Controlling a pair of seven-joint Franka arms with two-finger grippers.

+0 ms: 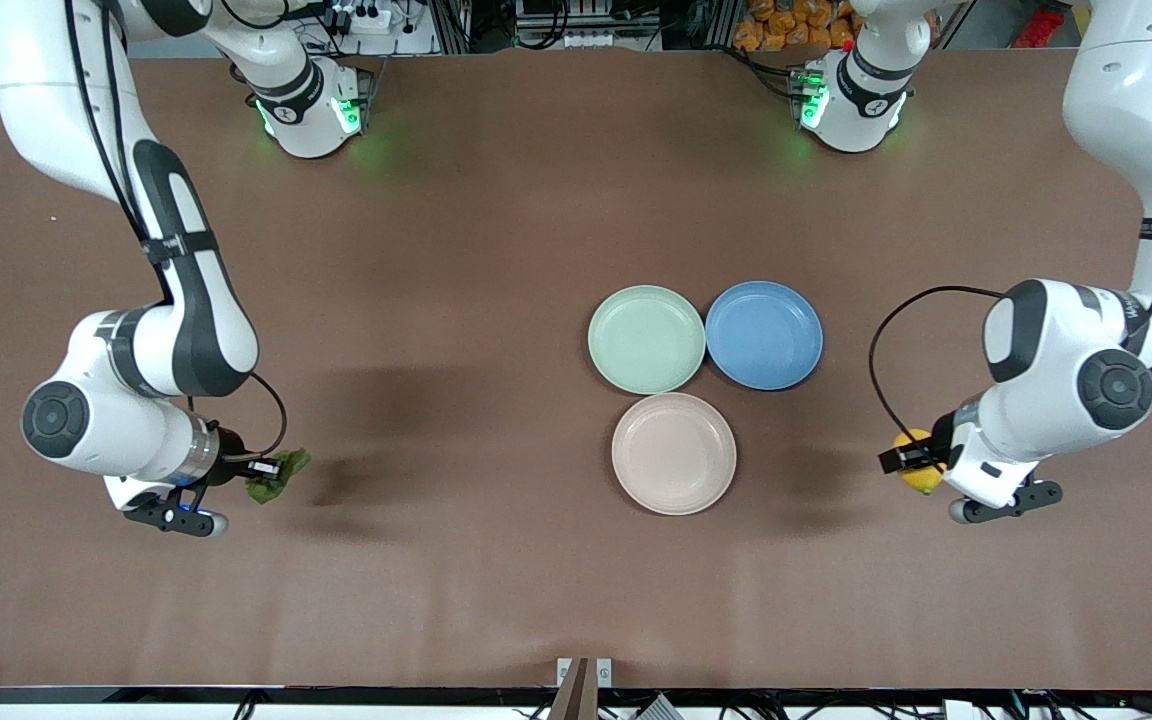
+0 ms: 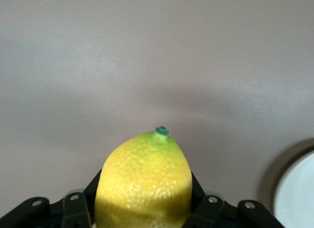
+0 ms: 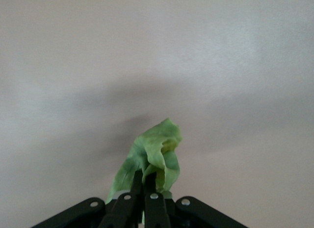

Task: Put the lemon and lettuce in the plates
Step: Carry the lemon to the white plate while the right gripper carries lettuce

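Toward the bench's front edge, the left claw is clamped on the pebbly, oval yellow lemon at its own end, while the right claw pinches the crinkled green lettuce at its end. Mid-bench sits the smooth round beige plate. Farther back, the mint plate touches the blue plate.

Three plates clustered mid-table; lemon toward left arm's end, lettuce toward right arm's end.
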